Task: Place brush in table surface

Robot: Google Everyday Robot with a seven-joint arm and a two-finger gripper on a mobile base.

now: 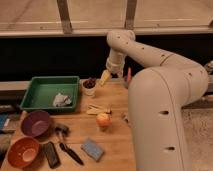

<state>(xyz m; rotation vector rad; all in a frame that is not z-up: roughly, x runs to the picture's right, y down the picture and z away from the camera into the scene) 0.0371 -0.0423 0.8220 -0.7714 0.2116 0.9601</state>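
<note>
Since the brush (69, 148) lies on the tabletop (113, 139) between black block (50, 154) and blue sponge (92, 148), probably light and stiff, I'd pinch its slim handle. End effector (105, 77) hangs open, empty, by the far edge.

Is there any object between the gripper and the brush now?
Nothing squarely. The gripper hangs by the cup at the far edge; wooden sticks and an apple lie close beside the line to the brush.
</note>
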